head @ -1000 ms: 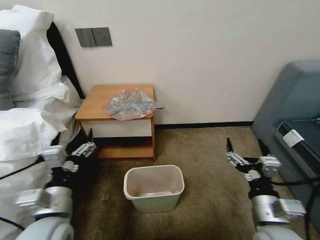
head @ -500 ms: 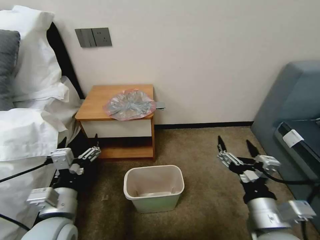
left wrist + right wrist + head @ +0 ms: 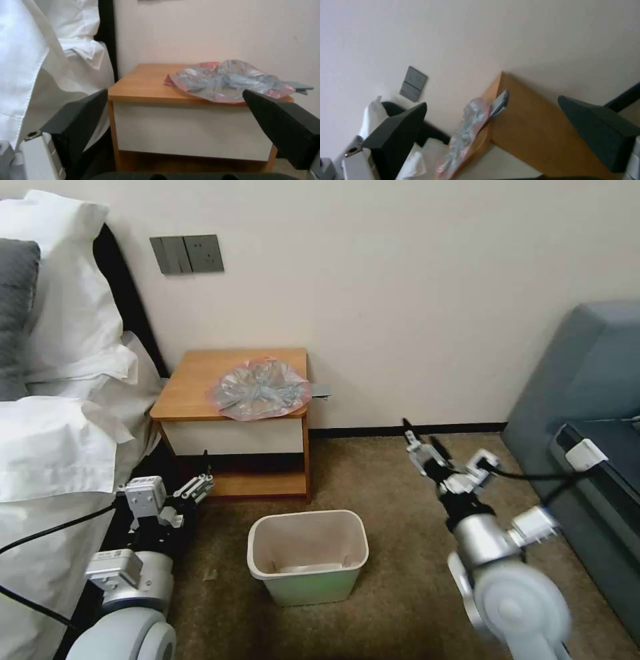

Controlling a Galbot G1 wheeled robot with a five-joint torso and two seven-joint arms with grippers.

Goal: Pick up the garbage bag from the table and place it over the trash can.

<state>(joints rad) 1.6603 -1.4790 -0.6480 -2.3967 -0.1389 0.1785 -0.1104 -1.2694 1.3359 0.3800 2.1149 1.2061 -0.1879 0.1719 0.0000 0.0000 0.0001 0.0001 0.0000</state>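
The garbage bag lies crumpled and flat on the right part of the table, grey with a pink rim. On the carpet in front of the table stands the cream trash can, upright and bare inside. My left gripper hangs open, low beside the table's open shelf; its wrist view shows the bag on the table above the left gripper. My right gripper is open over the carpet, right of the table. The right wrist view shows the bag between the spread fingers of my right gripper.
A bed with white linen crowds the left arm. A blue-grey sofa stands at the right. A flat grey object juts from the table's right edge behind the bag. Brown carpet lies open around the trash can.
The right arm has swung left and forward towards the table, its gripper turning as it went. The left gripper has crept right and slightly down near the shelf. Bag and trash can stayed put.
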